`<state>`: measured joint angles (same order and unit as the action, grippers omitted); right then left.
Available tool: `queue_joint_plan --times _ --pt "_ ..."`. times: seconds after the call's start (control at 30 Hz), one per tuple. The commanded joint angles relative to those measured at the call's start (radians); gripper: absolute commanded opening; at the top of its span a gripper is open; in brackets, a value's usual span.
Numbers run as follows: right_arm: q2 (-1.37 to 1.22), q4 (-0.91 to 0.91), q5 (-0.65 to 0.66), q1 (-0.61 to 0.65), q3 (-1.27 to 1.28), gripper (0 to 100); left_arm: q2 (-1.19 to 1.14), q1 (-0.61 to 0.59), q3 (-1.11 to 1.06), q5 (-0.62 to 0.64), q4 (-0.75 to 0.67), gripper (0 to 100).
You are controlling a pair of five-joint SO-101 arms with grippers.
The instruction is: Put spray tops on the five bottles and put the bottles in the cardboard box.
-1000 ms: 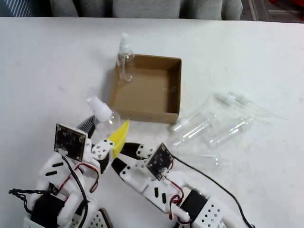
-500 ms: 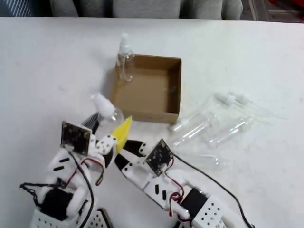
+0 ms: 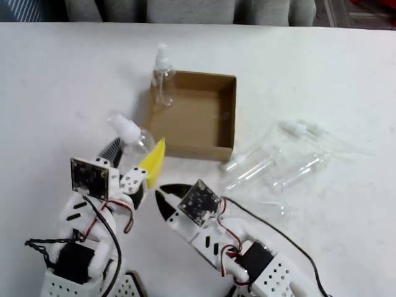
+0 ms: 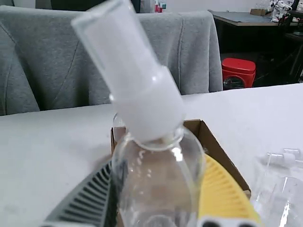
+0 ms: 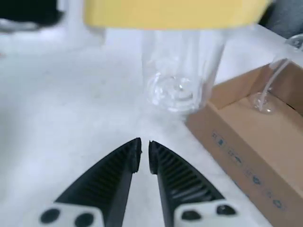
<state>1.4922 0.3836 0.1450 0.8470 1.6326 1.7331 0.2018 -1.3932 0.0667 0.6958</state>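
My left gripper (image 3: pixel 132 156) is shut on a clear bottle (image 3: pixel 137 142) with a white spray top (image 3: pixel 122 125), held tilted just off the cardboard box's (image 3: pixel 193 117) front left corner. In the left wrist view the bottle (image 4: pixel 156 179) sits between the grey and yellow fingers, its spray top (image 4: pixel 132 80) leaning away. My right gripper (image 3: pixel 162 201) is low over the table in front of that bottle, its black fingers shut on nothing (image 5: pixel 140 153). A second capped bottle (image 3: pixel 162 77) stands in the box's far left corner.
Several bare bottles (image 3: pixel 272 166) and loose spray tops (image 3: pixel 302 130) lie on the table to the right of the box. In the right wrist view, the box wall (image 5: pixel 255 142) is close beside the held bottle's base (image 5: pixel 176 87).
The left gripper has swung the held bottle a little left, and its spray top now leans farther from the box. The right gripper has shifted slightly left, below the bottle.
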Motion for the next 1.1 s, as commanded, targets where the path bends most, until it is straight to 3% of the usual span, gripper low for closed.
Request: queue_joint_plan --times 0.0,0.23,0.57,1.07 --pt "0.012 0.005 0.011 -0.028 -0.058 1.5 -0.208 -0.028 0.110 0.005 -0.098 2" --pt "0.012 0.005 0.011 -0.028 -0.055 1.5 -0.645 -0.059 0.256 0.005 -0.336 2" --pt "0.012 0.005 0.011 -0.028 -0.055 1.5 -0.941 -0.053 0.269 0.005 -0.695 2" --pt "0.012 0.005 0.011 -0.028 -0.055 1.5 -1.356 -0.070 0.377 0.003 -0.971 2"
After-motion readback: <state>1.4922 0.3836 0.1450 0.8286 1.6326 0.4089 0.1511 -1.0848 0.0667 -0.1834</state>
